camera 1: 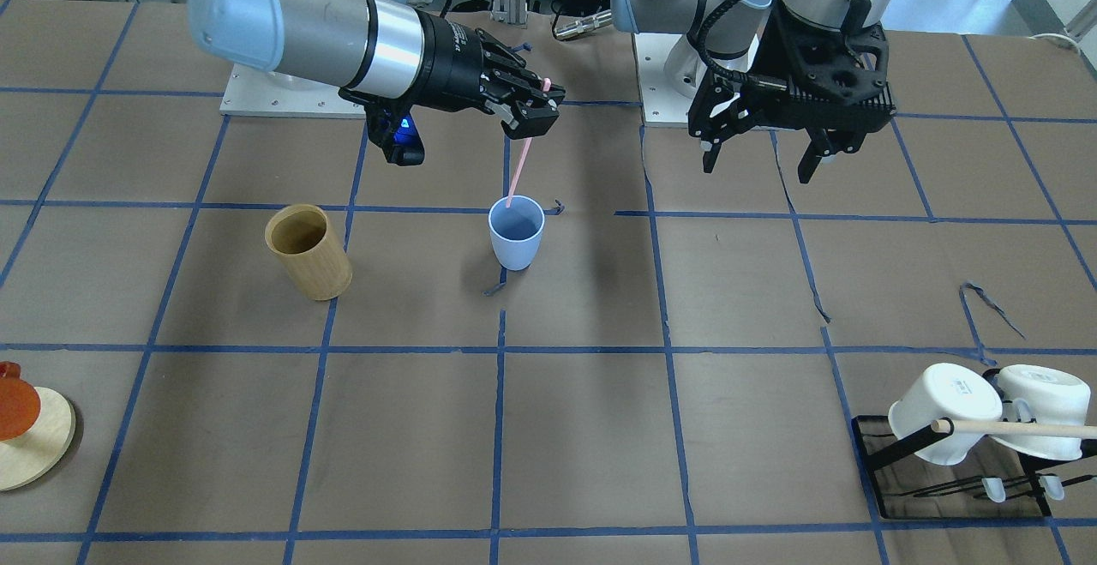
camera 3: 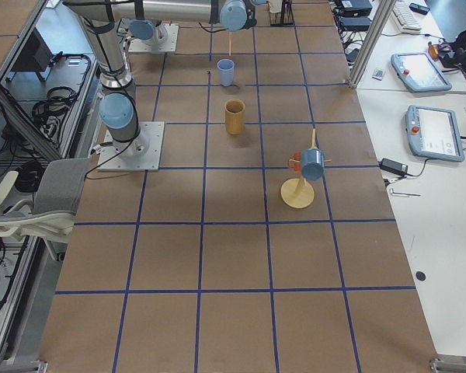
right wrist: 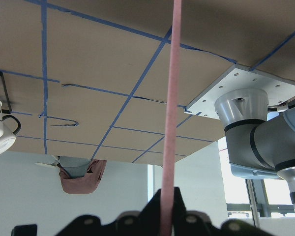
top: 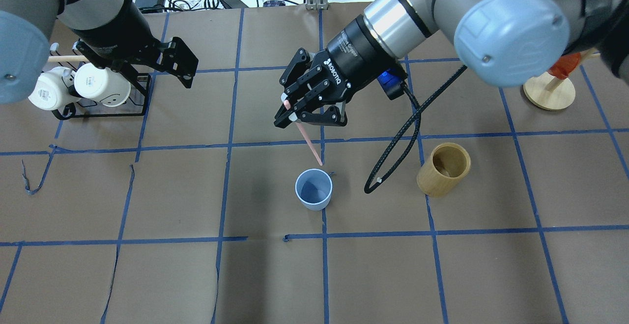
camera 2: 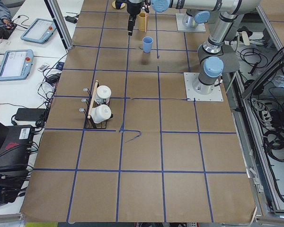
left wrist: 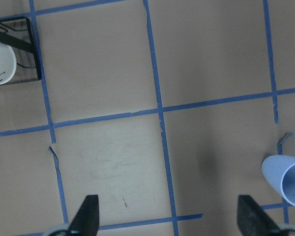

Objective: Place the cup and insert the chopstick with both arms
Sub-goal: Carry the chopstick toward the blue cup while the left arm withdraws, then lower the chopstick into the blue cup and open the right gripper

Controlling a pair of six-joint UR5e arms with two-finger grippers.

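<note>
While the left gripper [camera 1: 758,171] is spread empty, the chopstick [camera 1: 520,171] is clamped by the right gripper [camera 1: 533,115] near the cup [camera 1: 517,237]

cup [top: 313,196] mouth open above — bamboo cylinder [top: 443,169] near one side, mug rack [top: 98,115] well apart

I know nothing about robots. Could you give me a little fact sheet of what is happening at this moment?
Right arm: the right gripper is shut on the pink chopstick, held at a slant
Chopstick tip: just by the rim of the blue cup; inside or not, hard to tell
Cup: upright on the table, empty, no gripper on it
Left arm: the left gripper is open, holding nothing, apart from the cup
Also around: a bamboo cup, white mugs
</note>
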